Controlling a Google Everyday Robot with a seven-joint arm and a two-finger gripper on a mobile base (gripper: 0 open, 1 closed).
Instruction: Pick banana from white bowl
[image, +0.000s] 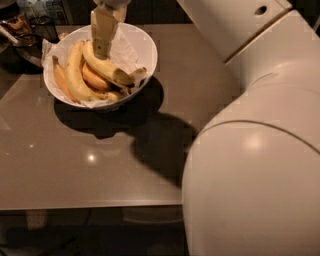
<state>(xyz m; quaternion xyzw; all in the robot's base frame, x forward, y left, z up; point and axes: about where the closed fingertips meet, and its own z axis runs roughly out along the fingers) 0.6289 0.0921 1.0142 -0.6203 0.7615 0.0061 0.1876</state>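
Note:
The white bowl (148, 49), lined with crinkled white paper, stands at the far left of the table. The banana (114, 71), long and yellow with a dark tip pointing right, lies on top of the other fruit. My gripper (101, 50) comes down from the top edge and hovers above the banana near its stem end. A more curved yellow banana (74, 75) lies to its left. A shorter orange-tinted one (95, 80) sits under it.
The brown glossy table (100, 165) carries the bowl and a dark shadow in front of it. My large white arm (260, 150) fills the right side and hides the table's right part. Dark clutter (20, 27) sits beyond the far left corner.

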